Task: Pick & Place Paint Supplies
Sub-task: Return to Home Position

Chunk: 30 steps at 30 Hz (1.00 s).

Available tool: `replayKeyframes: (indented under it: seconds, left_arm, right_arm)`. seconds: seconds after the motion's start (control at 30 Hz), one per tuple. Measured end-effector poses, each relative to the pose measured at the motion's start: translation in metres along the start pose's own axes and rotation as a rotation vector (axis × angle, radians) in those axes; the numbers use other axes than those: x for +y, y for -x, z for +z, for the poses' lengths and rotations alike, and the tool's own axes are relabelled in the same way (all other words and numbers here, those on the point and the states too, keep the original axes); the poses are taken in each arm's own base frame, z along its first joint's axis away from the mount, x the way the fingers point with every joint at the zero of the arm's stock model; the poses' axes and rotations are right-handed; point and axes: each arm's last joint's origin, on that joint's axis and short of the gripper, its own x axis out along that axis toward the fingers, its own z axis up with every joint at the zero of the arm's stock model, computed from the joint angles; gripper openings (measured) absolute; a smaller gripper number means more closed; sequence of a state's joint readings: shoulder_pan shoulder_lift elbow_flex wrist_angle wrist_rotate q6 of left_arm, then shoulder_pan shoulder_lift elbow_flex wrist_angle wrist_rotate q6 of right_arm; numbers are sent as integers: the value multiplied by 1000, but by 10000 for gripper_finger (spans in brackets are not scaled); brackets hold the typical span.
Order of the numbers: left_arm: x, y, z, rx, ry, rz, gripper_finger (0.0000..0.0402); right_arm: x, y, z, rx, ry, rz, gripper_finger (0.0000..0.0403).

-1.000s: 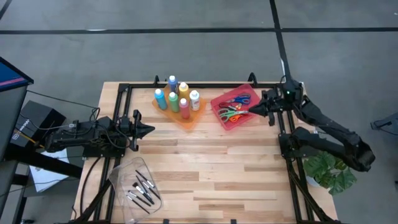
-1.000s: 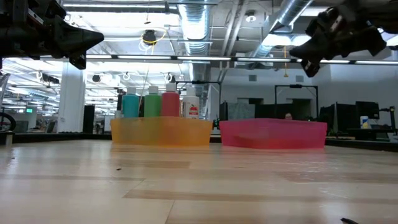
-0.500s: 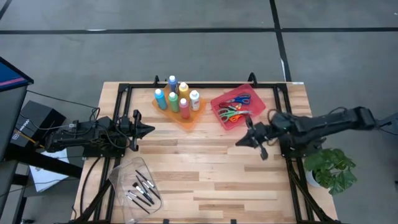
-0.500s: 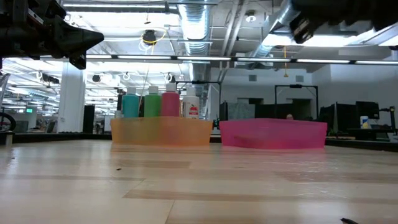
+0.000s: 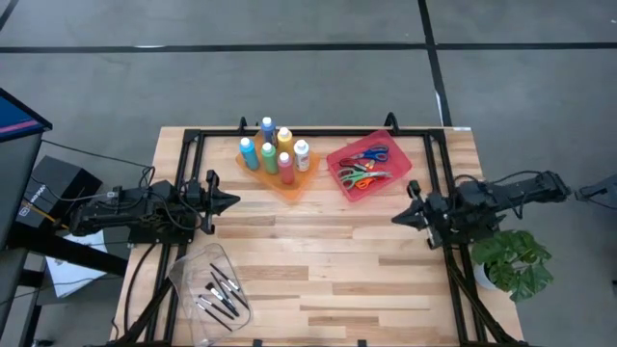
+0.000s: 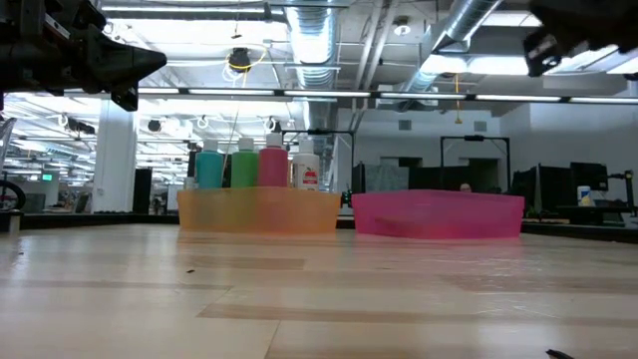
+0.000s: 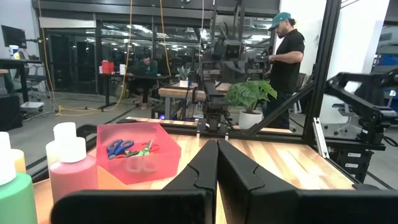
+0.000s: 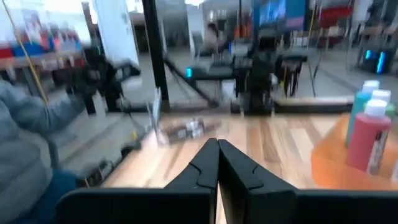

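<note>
Several paint bottles (image 5: 275,152) stand upright in an orange tray (image 5: 289,185); the low view shows the bottles (image 6: 257,166) at the table's far side. Scissors with coloured handles (image 5: 364,166) lie in a red tray (image 5: 339,183), and the left wrist view sees these scissors (image 7: 127,148) too. Thin dark brushes (image 5: 220,293) lie in a clear tray near the left front corner. My left gripper (image 5: 233,200) hovers shut, left of the orange tray. My right gripper (image 5: 396,218) hovers shut, on the near side of the red tray, pointing left.
A black frame rail (image 5: 318,133) runs round the table's far and side edges. A potted plant (image 5: 511,265) stands off the right edge. A person (image 7: 287,59) stands in the room beyond the table. Bare wood (image 5: 328,260) lies between the trays and the near edge.
My right gripper has drawn away from the red tray toward the near edge, the arm stretching level. It then pulled back a little toward the right edge. Its fingers stay shut. The left arm and all supplies have kept still.
</note>
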<state>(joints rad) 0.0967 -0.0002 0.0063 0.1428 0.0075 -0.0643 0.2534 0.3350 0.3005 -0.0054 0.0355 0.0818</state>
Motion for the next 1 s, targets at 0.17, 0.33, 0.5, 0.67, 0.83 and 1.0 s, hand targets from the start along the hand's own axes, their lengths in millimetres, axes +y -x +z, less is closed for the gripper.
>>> replayKeyframes:
  seconds: [0.17, 0.33, 0.5, 0.67, 0.83, 1.0]
  left_arm:
    - [0, 0, 0, 1, 0, 0, 1]
    - [0, 0, 0, 0, 0, 0, 1]
    - [0, 0, 1, -9, 0, -1, 1]
    - [0, 0, 4, -36, 0, -3, 1]
    - [0, 0, 5, -47, 0, -3, 1]
    - [0, 0, 5, -53, 0, -3, 1]
  right_arm:
    - [-5, 17, -26, -139, -11, -32, 0]
    - [-8, 21, -42, -180, 67, -46, 0]
    - [-9, 19, -46, -139, 130, -12, 0]
    - [-9, 18, -53, -145, 237, 68, 0]
    - [-20, 15, -68, -78, 200, -30, 0]
    - [-27, 15, -68, -72, 167, -71, 0]
